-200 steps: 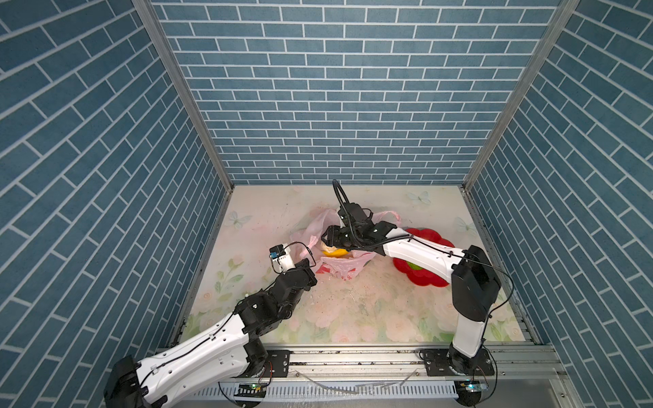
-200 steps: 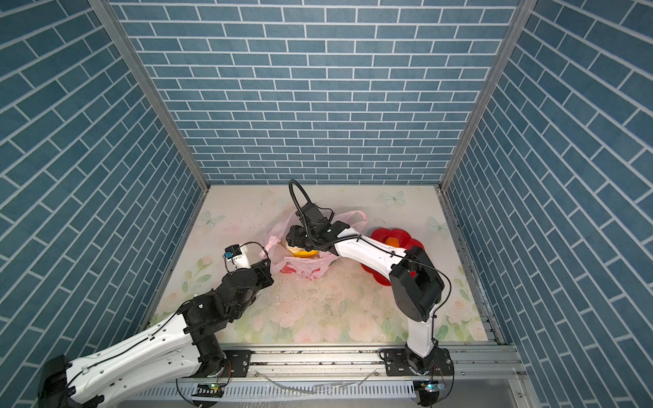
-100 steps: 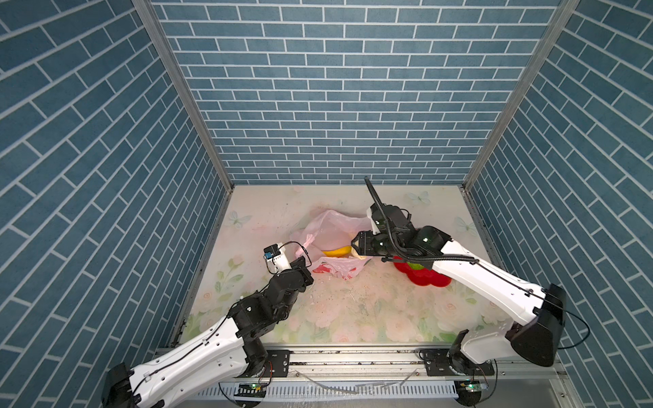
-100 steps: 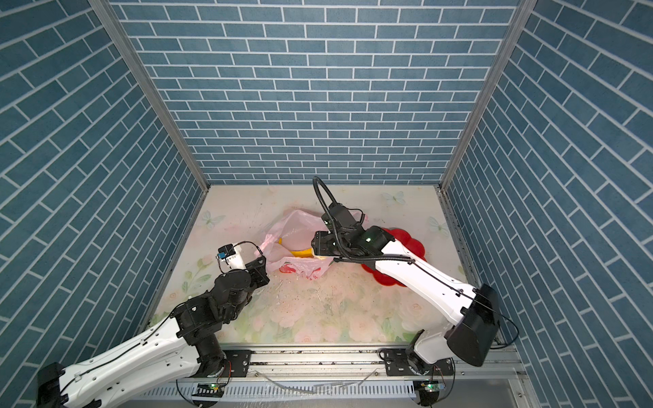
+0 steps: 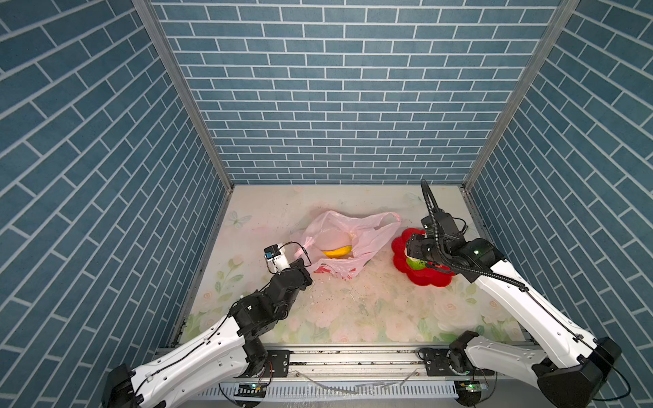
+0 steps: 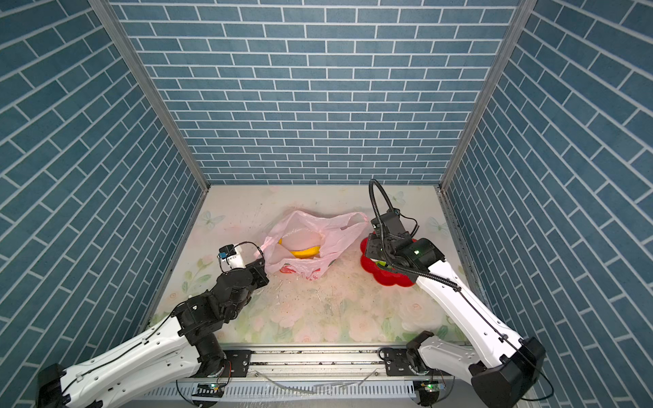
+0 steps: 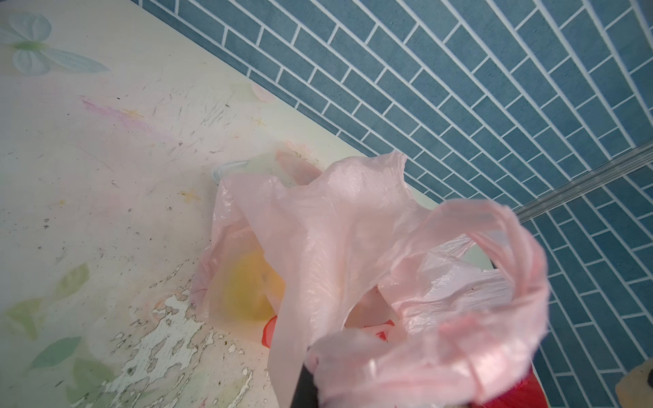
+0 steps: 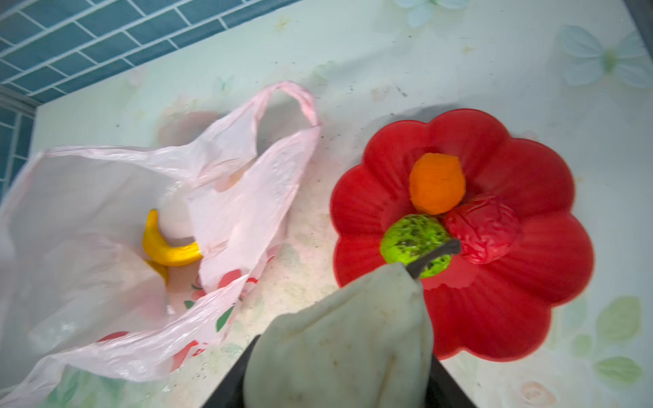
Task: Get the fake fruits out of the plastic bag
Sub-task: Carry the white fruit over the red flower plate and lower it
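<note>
Left jaws clamp the plastic bag (image 5: 367, 236) by its 9 o'clock handle while right jaws grip a pale pear (image 8: 346, 339) over the red plate (image 8: 530, 293) at the bag's 3 o'clock; next, probably release there, then fetch the banana (image 8: 169, 252) lying inside.

Pink bag (image 8: 106, 197) open; banana (image 8: 169, 252) inside; pear (image 8: 339, 346) gripped.

Both top views: high, distant, looking down from the front. Wrist views: close, both showing the translucent pale-pink plastic bag (image 7: 328, 226).
</note>
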Robot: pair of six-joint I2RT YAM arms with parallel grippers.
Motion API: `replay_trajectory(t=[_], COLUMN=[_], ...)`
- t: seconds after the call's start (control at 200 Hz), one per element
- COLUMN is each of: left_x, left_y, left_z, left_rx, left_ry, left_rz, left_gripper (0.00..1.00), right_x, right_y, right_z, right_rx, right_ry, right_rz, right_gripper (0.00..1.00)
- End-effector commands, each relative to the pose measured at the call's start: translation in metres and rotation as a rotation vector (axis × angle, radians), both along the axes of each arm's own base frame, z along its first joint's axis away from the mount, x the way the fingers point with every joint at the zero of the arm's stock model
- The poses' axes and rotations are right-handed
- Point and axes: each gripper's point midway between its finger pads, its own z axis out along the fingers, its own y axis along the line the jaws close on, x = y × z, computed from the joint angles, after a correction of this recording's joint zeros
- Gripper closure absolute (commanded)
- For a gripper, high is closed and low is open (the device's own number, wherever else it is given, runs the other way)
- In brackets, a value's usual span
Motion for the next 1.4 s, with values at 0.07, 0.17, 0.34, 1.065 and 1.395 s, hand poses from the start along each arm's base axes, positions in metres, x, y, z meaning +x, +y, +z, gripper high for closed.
replay_trajectory(t=[0.07, 0.17, 0.34, 1.065, 1.395], left_x=[0.001, 0.002, 0.002, -0.005, -0.006], left_y=[-0.005, -0.01, -0.01, 0.003, 0.003], left_z=[-0.01, -0.013, -0.012, -0.016, -0.016], left_rx=[0.062, 0.058, 0.071, 0.067, 0.065], left_ry=[0.054, 0.066, 0.07, 0.074, 0.074], left_rz=[-0.03, -0.043, -0.047, -0.021, -0.026], left_gripper=[0.96, 0.96, 0.96, 0.96, 0.95], right_x=[0.006, 0.018, 0.044, 0.099, 0.105], right_y=[-0.028, -0.033, -0.029, -0.006, -0.004], right_z=[-0.032, -0.046, -0.058, -0.111, -0.129], right_rx=[-0.158, -0.174, -0.145, -0.092, -0.098], right_ry=[0.073, 0.106, 0.111, 0.198, 0.232], right_rz=[-0.009, -0.015, -0.004, 0.021, 0.022], right_gripper=[0.61, 0.61, 0.61, 0.63, 0.59])
